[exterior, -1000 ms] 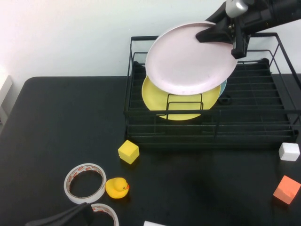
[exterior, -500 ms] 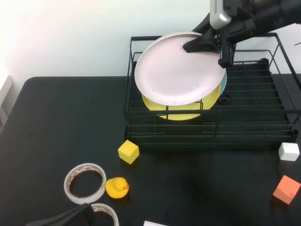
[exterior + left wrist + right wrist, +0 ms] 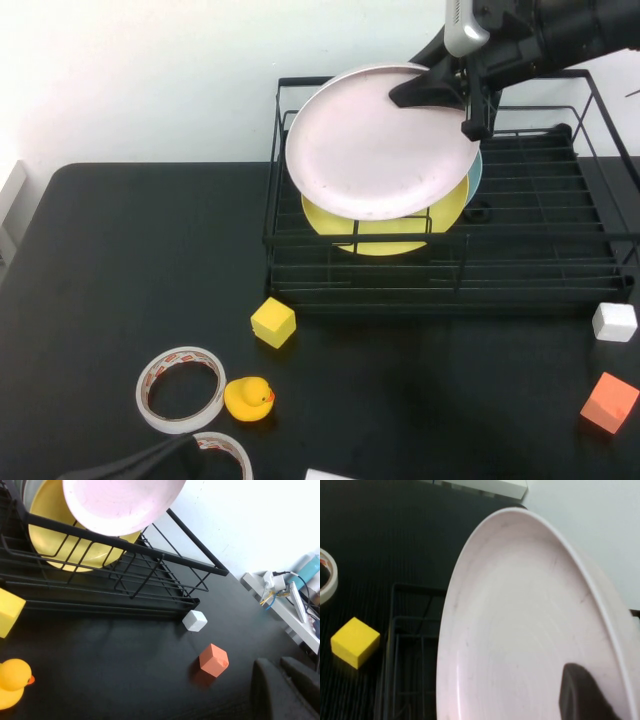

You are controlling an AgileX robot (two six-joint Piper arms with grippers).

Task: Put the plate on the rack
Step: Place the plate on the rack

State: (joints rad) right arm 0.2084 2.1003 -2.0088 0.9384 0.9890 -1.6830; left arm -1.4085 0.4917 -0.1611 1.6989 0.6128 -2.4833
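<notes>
The pale pink-white plate hangs tilted above the left part of the black wire rack, in front of a yellow plate and a light blue plate that stand in the rack. My right gripper is shut on the pink plate's upper right rim; one finger lies across its face in the right wrist view, where the plate fills most of the picture. My left gripper is shut and empty, well above the table's front left. The pink plate also shows in the left wrist view.
On the black table in front of the rack lie a yellow cube, a rubber duck and two tape rolls. A white cube and an orange cube sit at the front right.
My right gripper has carried the pink plate to the left and a little lower, over the yellow plate. In the last half second it has barely moved. The left arm has not moved.
</notes>
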